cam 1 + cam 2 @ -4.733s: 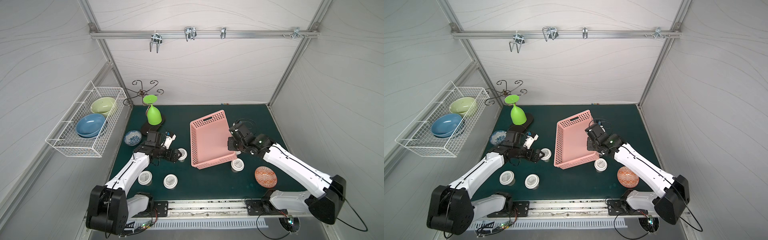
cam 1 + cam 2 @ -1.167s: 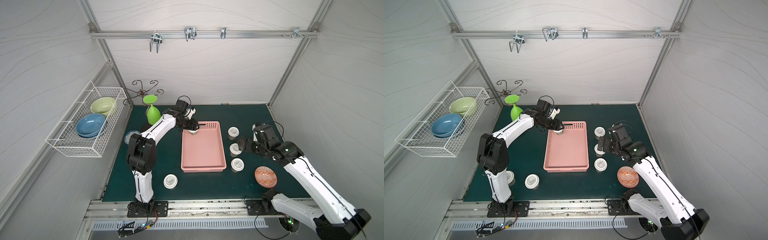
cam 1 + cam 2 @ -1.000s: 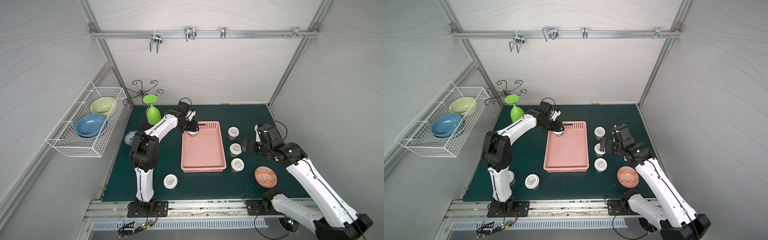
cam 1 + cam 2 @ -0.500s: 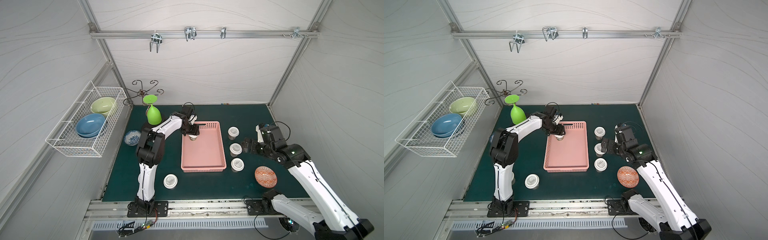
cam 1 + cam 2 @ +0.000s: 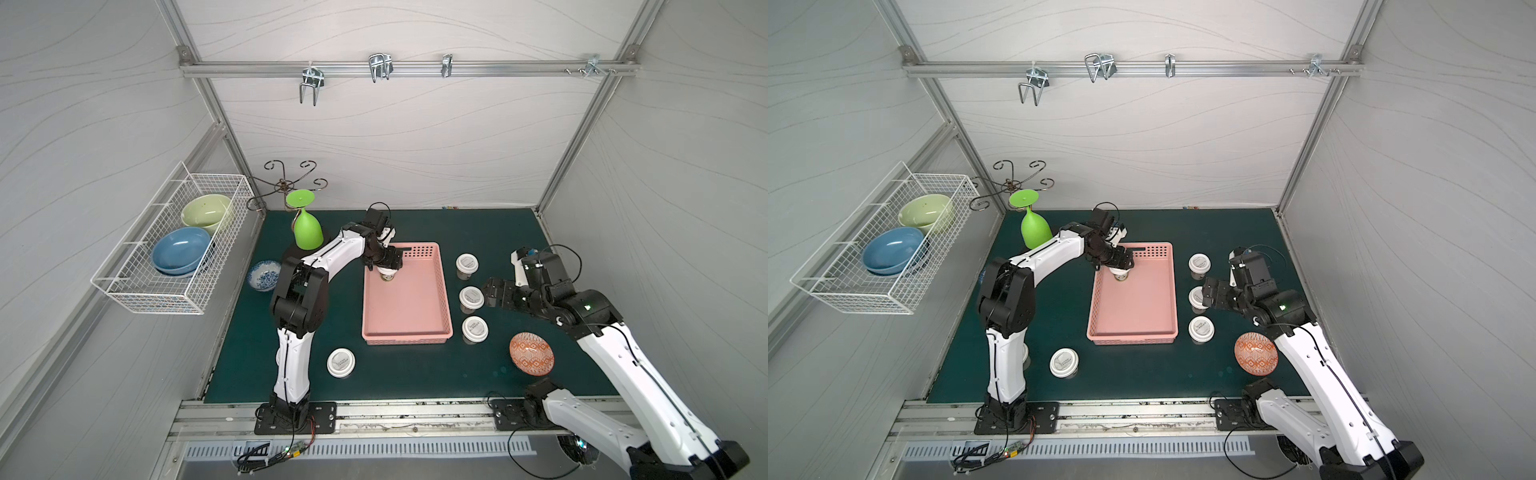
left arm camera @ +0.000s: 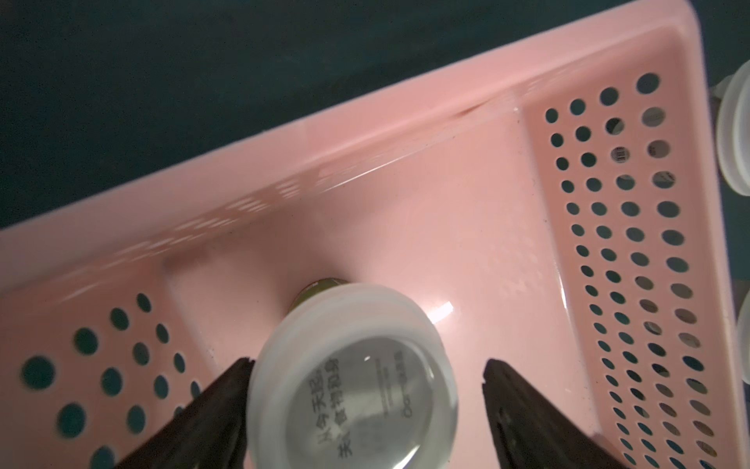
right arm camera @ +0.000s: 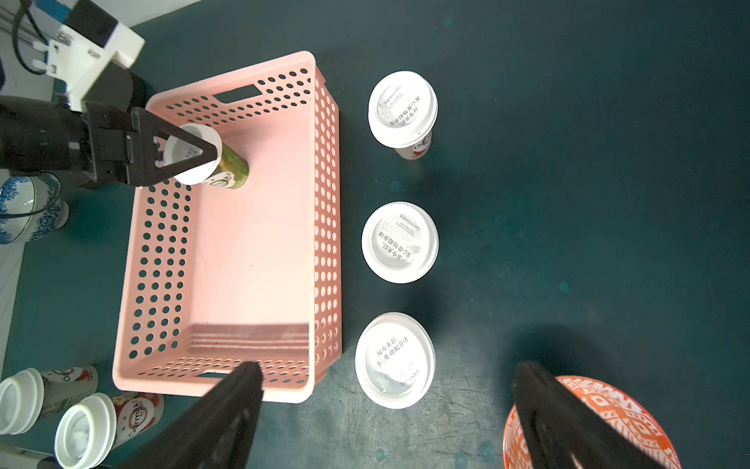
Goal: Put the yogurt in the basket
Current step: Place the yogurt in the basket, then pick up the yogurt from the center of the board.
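A dark green mat (image 5: 490, 232) lies between white panel walls, under a rail (image 5: 380, 66) of hooks. A wire basket (image 5: 137, 291) on the left wall holds a blue bowl (image 5: 180, 251) and a green bowl (image 5: 205, 210). The pink basket (image 5: 405, 336) holds one yogurt (image 5: 386, 274), green-labelled and upright in its far left corner. The left claw (image 6: 365, 365) stands open around its lid, one finger touching. The right claw (image 7: 387, 365) gapes wide, holding nothing, beside three cups (image 5: 471, 297) with Chinese print on their lids. A front-left cup (image 7: 121, 414) reads "Oarmilk".
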Available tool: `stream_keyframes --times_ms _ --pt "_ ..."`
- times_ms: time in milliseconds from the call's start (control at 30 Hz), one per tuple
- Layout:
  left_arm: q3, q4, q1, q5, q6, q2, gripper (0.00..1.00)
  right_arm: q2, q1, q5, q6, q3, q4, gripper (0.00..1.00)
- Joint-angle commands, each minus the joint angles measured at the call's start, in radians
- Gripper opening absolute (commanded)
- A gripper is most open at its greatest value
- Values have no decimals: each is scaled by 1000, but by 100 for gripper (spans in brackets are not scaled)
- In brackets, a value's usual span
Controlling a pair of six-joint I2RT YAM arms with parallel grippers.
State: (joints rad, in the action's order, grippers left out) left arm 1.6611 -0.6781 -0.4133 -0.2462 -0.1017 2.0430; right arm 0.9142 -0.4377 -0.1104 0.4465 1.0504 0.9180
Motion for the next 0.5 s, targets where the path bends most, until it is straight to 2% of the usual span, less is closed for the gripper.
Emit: stream_keyframes --times_ms 0,167,467 --pt "-9 0 -7 27 2 -101 94 0 4 19 -15 -10 0 99" --pt "-81 6 -7 59 4 -212 99 31 5 43 -29 -12 -12 99" --pt "-258 21 -9 82 58 -460 99 99 5 81 -37 -14 -49 99"
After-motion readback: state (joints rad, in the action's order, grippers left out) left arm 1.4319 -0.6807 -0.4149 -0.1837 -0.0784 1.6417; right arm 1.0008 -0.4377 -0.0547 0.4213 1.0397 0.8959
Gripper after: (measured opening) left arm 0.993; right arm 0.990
